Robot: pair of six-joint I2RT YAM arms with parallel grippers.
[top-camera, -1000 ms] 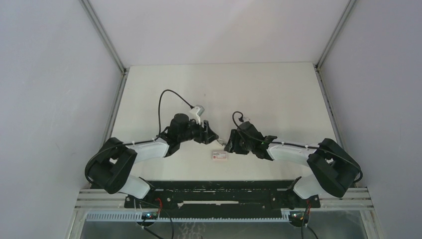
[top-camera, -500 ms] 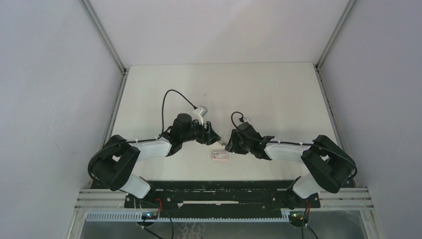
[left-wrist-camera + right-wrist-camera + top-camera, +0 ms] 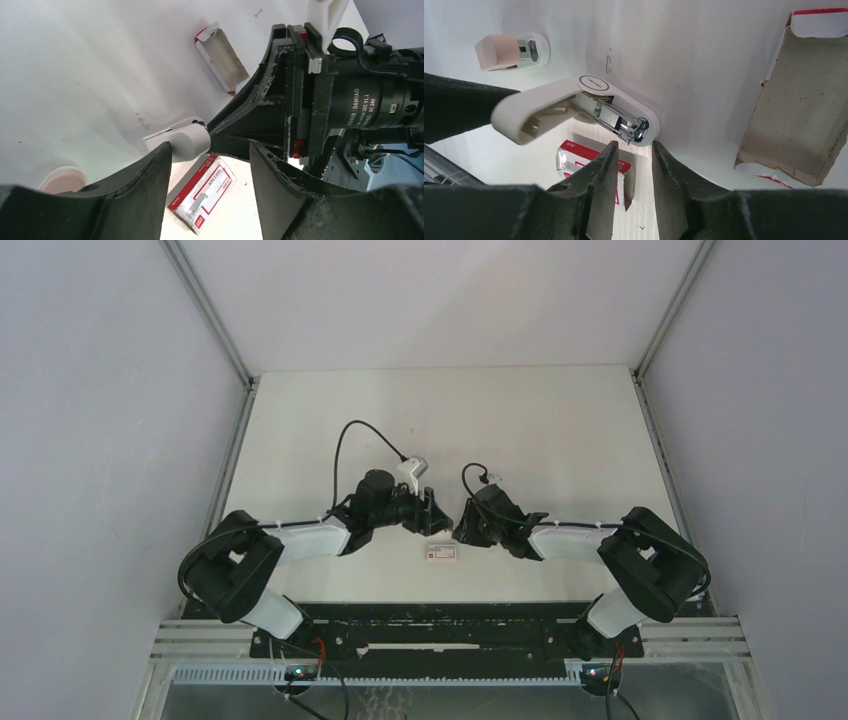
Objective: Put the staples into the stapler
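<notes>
The white stapler point(image 3: 574, 100) lies open on the table, lid swung up, its metal magazine point(image 3: 616, 120) bare. A small grey block sits in the magazine; I cannot tell whether it is the staples. My right gripper point(image 3: 631, 150) is narrowly open and empty, its tips just below the stapler's front end. My left gripper point(image 3: 210, 165) is wide open, with the stapler's rounded end point(image 3: 182, 141) at its left finger. In the top view both grippers, left point(image 3: 432, 512) and right point(image 3: 460, 527), meet over the stapler. The red-and-white staple box point(image 3: 441, 553) lies just in front of them.
An empty cardboard box tray point(image 3: 799, 100) lies right of the stapler, and it also shows in the left wrist view point(image 3: 222, 57). A small pink-and-metal item point(image 3: 509, 50) lies beyond the stapler. The right arm's wrist point(image 3: 350, 100) is close by the left gripper.
My left gripper has moved right, closing in on the stapler and the right gripper. My right gripper has shifted slightly left. The staple box has not moved.
</notes>
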